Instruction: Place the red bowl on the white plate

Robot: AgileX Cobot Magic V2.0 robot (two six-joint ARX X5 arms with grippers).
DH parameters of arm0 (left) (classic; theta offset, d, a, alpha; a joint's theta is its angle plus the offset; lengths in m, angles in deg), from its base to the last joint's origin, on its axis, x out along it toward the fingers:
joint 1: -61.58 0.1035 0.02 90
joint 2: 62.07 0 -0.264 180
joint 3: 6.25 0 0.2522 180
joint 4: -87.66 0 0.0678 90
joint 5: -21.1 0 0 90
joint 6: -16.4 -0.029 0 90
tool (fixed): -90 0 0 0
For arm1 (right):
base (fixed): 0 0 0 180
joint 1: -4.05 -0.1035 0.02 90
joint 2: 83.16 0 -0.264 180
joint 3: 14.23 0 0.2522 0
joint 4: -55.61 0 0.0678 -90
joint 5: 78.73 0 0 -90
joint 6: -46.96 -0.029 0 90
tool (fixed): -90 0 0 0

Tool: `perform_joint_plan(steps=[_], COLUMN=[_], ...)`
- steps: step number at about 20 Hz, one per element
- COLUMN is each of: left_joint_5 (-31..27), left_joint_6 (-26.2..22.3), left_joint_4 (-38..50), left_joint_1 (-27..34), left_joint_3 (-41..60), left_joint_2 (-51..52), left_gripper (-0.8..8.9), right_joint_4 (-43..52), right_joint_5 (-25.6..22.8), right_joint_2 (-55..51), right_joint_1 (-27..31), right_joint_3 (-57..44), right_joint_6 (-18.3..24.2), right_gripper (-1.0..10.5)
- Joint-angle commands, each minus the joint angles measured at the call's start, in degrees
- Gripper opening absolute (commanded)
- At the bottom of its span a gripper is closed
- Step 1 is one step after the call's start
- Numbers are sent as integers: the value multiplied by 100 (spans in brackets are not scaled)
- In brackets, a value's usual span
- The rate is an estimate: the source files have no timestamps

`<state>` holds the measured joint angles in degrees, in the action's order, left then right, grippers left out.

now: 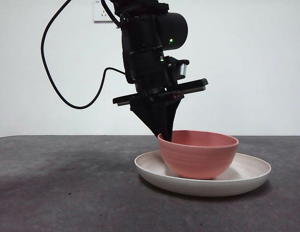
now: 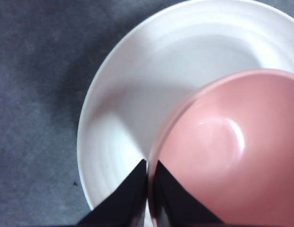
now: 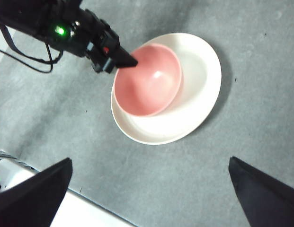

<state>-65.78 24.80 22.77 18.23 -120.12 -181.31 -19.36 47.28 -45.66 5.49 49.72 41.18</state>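
Observation:
The red bowl [image 1: 200, 157] rests inside the white plate [image 1: 246, 176], set toward the plate's left side rather than its middle. My left gripper [image 1: 165, 135] comes down from above onto the bowl's left rim. In the left wrist view its jaws [image 2: 149, 184] are shut on the rim of the bowl [image 2: 232, 151], one inside and one outside, over the plate [image 2: 151, 80]. The right wrist view looks down from high up on the bowl [image 3: 147, 80], the plate [image 3: 194, 90] and the left gripper [image 3: 130, 61]. My right gripper [image 3: 149, 161] hangs wide open, holding nothing.
The dark grey table [image 1: 58, 183] stretches around the plate. The left arm's black cable [image 1: 58, 92] loops behind it in front of the white wall, which carries an outlet [image 1: 102, 12]. A white object [image 3: 9, 172] lies at the table's edge.

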Motion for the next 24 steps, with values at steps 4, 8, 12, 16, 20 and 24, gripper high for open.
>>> perform_joint_plan(steps=[4,8,12,16,20,24], left_joint_5=[-15,-15,-15,-15,-17,-42], left_joint_6=[-92,-85,-87,-400,-647,-782], left_joint_4=[94,125,-144,-1093,-1451,-1799], left_joint_1=[-50,-50,-48,-50,-66,-37], left_joint_3=[-155,-155,-280,-1027,-1397,-1394], left_joint_2=[-146,-146,-142,-96,450,1366], left_gripper=[33,241,447,447,447,534], right_joint_4=[-61,-61,-61,-61,-61,-57], right_joint_5=[22,22,22,22,22,20], right_joint_2=[20,20,20,20,20,20], right_joint_1=[-17,-17,-17,-17,-17,-17], right_joint_3=[92,92,92,92,92,92], right_joint_6=[46,46,44,44,46,48], right_gripper=[606,606,606,606,606,606])
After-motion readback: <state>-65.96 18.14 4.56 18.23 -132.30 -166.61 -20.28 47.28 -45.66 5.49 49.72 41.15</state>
